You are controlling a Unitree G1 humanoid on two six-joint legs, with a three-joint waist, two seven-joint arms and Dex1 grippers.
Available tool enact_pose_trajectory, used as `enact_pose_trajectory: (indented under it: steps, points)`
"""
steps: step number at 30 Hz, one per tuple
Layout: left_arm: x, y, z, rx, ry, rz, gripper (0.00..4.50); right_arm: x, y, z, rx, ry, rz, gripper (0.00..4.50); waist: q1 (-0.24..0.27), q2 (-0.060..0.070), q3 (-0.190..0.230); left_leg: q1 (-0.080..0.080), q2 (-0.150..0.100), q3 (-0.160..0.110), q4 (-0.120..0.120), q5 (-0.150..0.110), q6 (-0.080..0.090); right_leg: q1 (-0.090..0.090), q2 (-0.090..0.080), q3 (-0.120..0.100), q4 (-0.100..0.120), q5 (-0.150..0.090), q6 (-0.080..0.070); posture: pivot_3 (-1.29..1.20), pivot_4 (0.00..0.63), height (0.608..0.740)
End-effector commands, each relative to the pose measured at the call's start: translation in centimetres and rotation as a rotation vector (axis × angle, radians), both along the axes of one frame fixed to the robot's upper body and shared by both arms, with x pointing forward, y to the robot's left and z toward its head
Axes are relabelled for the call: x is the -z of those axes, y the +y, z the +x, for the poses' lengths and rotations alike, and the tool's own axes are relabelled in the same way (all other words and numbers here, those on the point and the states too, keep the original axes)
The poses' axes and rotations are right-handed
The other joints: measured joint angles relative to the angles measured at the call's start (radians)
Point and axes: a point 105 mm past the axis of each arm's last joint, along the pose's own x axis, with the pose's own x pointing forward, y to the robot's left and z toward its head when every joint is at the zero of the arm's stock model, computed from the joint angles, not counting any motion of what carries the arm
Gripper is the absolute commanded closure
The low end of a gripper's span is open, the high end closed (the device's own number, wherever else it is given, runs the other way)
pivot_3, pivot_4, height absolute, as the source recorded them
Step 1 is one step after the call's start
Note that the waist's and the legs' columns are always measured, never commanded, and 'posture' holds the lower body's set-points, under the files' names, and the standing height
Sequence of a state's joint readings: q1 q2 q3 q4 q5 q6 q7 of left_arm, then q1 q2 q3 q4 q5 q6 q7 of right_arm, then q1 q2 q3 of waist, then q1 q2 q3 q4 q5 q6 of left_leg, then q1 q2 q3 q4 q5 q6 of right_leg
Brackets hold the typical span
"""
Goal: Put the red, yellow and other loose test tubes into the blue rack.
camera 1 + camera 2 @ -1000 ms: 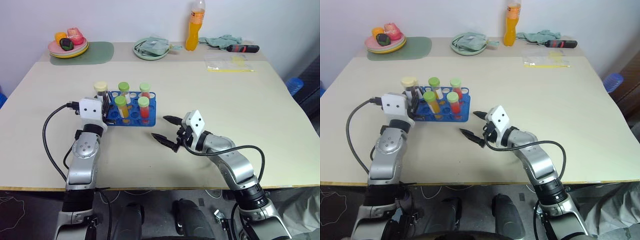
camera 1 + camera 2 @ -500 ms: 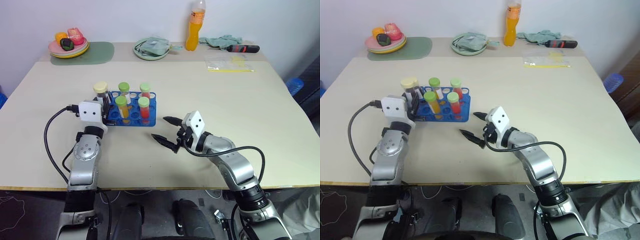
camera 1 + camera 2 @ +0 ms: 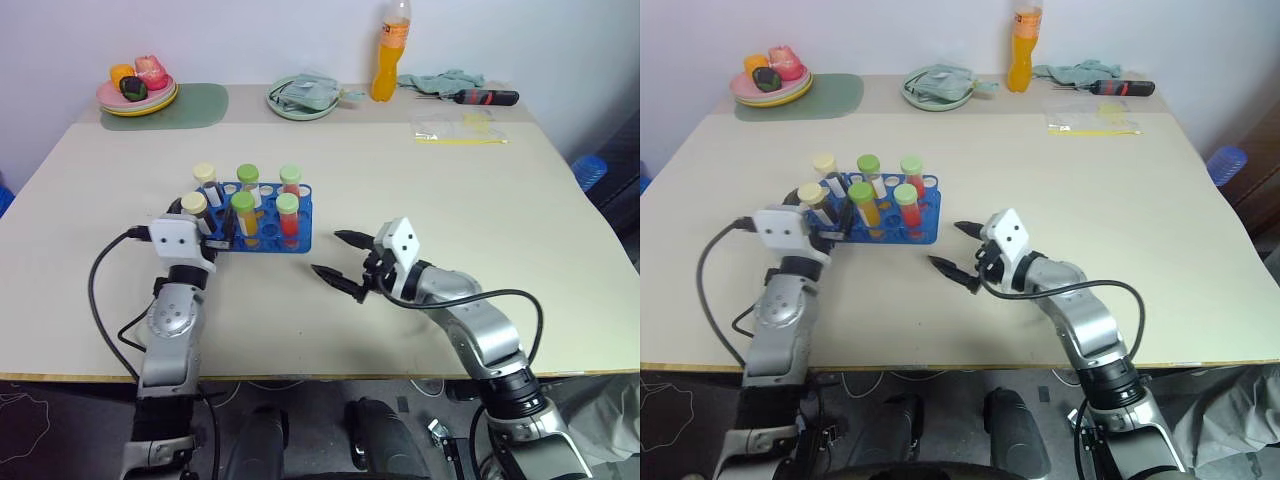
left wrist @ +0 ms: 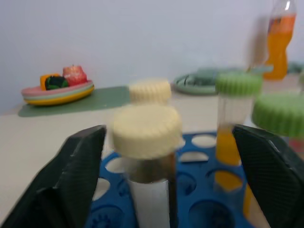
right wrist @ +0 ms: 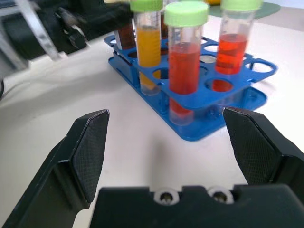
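You've let go: the left gripper gapes around the cream-capped tube now standing in the blue rack; the right gripper waits spread nearby.

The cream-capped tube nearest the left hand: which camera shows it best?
The left wrist view: the cream-capped tube stands in the blue rack, close up between the open fingers, its dark contents visible. The two head views show it small at the rack's near left corner. The right wrist view catches only its dark body behind the yellow tube.

Bright blue rack; red and yellow tubes, green caps; brown tube, cream cap.
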State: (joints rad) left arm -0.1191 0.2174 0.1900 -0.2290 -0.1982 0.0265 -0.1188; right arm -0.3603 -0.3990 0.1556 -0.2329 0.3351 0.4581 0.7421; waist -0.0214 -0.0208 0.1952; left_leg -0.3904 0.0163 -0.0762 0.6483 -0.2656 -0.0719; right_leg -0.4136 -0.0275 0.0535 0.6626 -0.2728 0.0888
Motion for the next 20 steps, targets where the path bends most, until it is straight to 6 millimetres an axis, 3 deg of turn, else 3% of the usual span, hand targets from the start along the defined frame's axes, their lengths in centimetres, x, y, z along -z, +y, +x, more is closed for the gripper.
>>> enact_pose_trajectory:
  steps: [1,4,8,10,14,20]
  points:
    - [-3.1,1.6,-2.7,0.058,-0.044,-0.01,0.38,-2.5,-1.7,-0.6,-0.061,-0.022,0.009,0.26,0.001,0.0,0.0,0.0,0.0,0.0,0.0,0.0,0.0,0.0,0.0,0.0,0.0,0.0,0.0,0.0,0.15,0.74]
    - [-3.3,3.2,-4.6,0.11,0.061,0.066,0.38,-2.8,-4.7,0.1,-0.018,0.004,-0.034,0.26,0.002,0.0,0.0,0.0,0.0,0.0,0.0,0.0,0.0,0.001,0.0,0.0,0.0,0.0,0.0,0.0,0.15,0.74]
    - [-0.3,6.0,-7.2,0.137,0.32,0.264,0.38,-3.0,-9.9,1.6,0.146,0.018,-0.084,0.26,0.001,0.001,0.001,0.001,0.0,0.001,0.0,0.0,0.0,0.001,0.0,0.0,-0.001,0.0,-0.001,0.0,0.15,0.74]
    - [0.7,6.8,-8.0,0.143,0.389,0.298,0.38,-2.7,-11.4,1.7,0.18,0.023,-0.11,0.26,0.001,0.002,0.001,0.001,0.0,0.001,-0.001,0.0,0.001,0.001,0.0,0.0,-0.002,-0.001,-0.002,0.0,0.15,0.74]
    - [1.2,7.0,-8.5,0.15,0.417,0.291,0.38,-2.1,-12.7,1.6,0.198,0.029,-0.141,0.26,0.006,0.001,0.001,0.001,0.0,0.001,-0.001,0.0,0.001,0.003,0.0,0.0,-0.005,-0.002,-0.004,0.0,0.15,0.74]
    - [2.4,7.3,-8.3,0.132,0.429,0.26,0.38,-1.2,-12.8,1.6,0.207,0.03,-0.17,0.26,0.003,0.002,0.001,0.001,0.001,0.001,-0.001,-0.001,0.001,0.003,0.0,0.0,-0.006,-0.001,-0.001,0.0,0.15,0.74]
